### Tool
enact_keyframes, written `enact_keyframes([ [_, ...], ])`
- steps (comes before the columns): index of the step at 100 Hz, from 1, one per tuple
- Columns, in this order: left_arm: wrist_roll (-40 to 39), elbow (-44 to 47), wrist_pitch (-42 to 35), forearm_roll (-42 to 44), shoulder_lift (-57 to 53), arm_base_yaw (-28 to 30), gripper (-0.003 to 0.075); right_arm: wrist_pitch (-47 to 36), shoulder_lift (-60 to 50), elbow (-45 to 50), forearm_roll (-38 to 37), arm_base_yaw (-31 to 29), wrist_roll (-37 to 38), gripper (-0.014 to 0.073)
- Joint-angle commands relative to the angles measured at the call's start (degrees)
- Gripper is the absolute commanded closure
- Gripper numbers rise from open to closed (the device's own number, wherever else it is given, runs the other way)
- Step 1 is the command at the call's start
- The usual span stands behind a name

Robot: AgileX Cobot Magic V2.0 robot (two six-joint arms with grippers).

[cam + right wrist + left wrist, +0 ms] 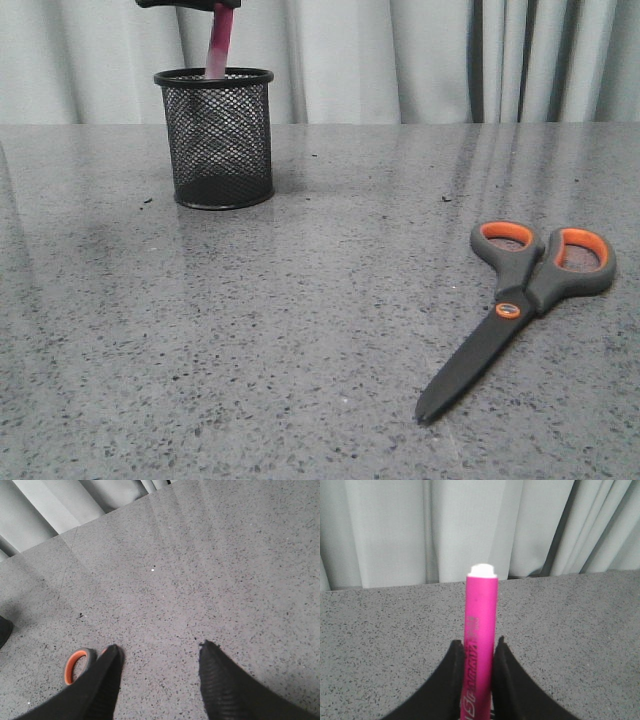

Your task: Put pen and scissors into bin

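The black mesh bin (219, 138) stands at the back left of the table. My left gripper (185, 4) is at the top edge of the front view, shut on the magenta pen (219, 45), whose lower end dips inside the bin's rim. In the left wrist view the pen (480, 630) is clamped between the black fingers (454, 670), white tip outward. The scissors (520, 300) lie flat at the right, blades toward the front. My right gripper (160, 647) is open above the table; one orange finger loop (76, 665) shows beside one finger.
Grey speckled tabletop (300, 300) with pale curtains (400, 60) behind it. A few small dark specks lie on the table near the bin and mid-right.
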Motion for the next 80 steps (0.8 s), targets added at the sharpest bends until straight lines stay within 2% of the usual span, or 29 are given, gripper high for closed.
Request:
enact_keyframes([
  [1,0.04,-1.52,-3.88,0.38,-2.1,0.1,0.0585,-3.65,0.93,-2.12,-0.39,-0.27,-0.78,0.0267],
  [10,0.04,-1.52,-3.88,0.53,-2.1,0.47,0.0376,-4.03,0.93,-2.12,-0.39,-0.27,-0.78,0.0267],
  [15,0.04,-1.52,-3.88,0.53,-2.1,0.6,0.0285,-4.45,0.93,-2.12,-0.39,-0.27,-1.21,0.0267],
  [22,0.04,-1.52,-3.88,0.53,-3.08,0.6,0.0225,-5.74,0.93,-2.24,-0.39,-0.27,-2.53,0.0267],
  [34,0.04,-1.52,-3.76,0.53,-7.62,0.6,0.0232,-5.77,1.06,-5.25,2.0,-0.27,-4.52,0.0267],
  [48,0.04,-1.52,-1.4,0.76,-15.96,0.48,0.0274,-3.6,5.41,-12.71,12.24,-0.27,-16.48,0.0267],
  [63,0.04,-1.52,3.35,0.76,-24.23,0.48,0.0281,5.46,16.3,-22.57,20.72,-0.27,-27.54,0.0267],
  [80,0.04,-1.52,9.23,0.76,-31.31,0.48,0.0281,14.45,28.56,-30.28,22.76,2.36,-28.83,0.0267],
])
